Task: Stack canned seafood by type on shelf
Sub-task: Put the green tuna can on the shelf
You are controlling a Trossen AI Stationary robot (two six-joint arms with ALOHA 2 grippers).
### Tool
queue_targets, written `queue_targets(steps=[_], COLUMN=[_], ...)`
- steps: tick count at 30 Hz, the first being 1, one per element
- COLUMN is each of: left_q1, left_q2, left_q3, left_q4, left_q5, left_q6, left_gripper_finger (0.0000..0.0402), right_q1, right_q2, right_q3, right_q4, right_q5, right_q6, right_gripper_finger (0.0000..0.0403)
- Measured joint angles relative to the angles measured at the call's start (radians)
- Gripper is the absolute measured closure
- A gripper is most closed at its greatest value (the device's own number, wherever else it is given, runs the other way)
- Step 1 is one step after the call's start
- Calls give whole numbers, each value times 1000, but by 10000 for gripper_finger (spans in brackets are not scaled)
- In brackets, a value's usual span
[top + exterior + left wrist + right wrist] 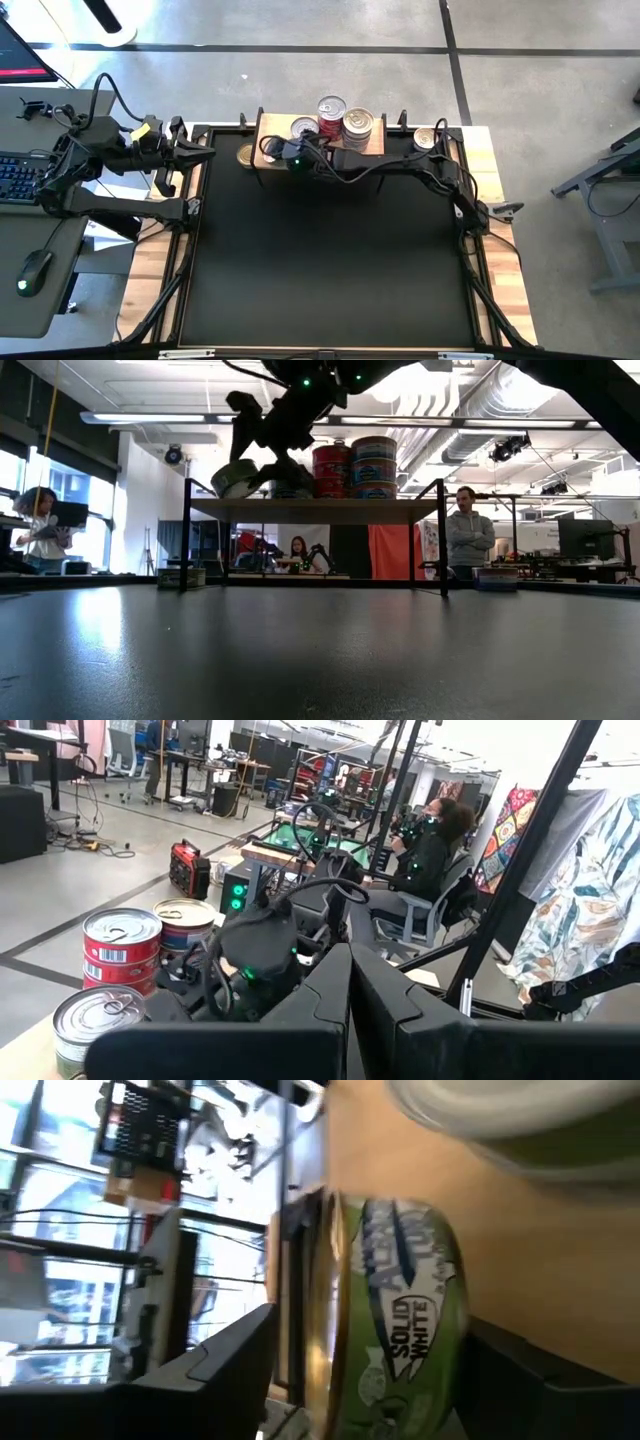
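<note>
Right claw (290,158) spread around a green tin (395,1320) with white words and a gold lid, tin sat on the shelf (370,148), left claw (205,152) pressed together by the mat's corner

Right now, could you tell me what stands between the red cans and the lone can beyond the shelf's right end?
The gold-lidded can stack on the shelf, in the high view.

shelf (372,147): light-brown wooden board on thin black legs, at the mat's far edge | red-label stack (331,116): upright, silver lid | blue-label stack (357,127): touching it, gold lid | silver-lid can (304,128): beside the red stack | green "SOLID WHITE" can (395,1320): gold rim, at the board's edge | gold-lid can (246,155): off the board's left end | can (426,138): off its right end
</note>
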Motion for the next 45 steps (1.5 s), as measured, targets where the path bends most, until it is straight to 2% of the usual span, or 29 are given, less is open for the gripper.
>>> queue_targets(steps=[3, 8, 16, 22, 31, 35, 45], left_q1=[0, 0, 0, 0, 0, 0, 0], left_q2=[0, 0, 0, 0, 0, 0, 0], left_q3=[0, 0, 0, 0, 0, 0, 0], left_q4=[0, 0, -2, -4, -3, -3, -3], left_q5=[0, 0, 0, -25, -41, -41, -58], left_q6=[2, 10, 10, 10, 12, 9, 10], left_gripper_finger=[402, 402, 402, 401, 402, 402, 402], right_q1=[-10, -13, -14, -24, -26, -6, 76], right_q2=[-1, -3, -18, -60, -76, -78, -178], right_q3=[0, 0, 0, 0, 0, 0, -1], right_q4=[12, -74, -147, -207, -286, -286, -380], right_q5=[-17, -46, -47, -49, -107, -160, -153], right_q6=[-13, -34, -39, -108, -143, -228, -543], right_gripper_finger=[152, 152, 152, 152, 152, 152, 152])
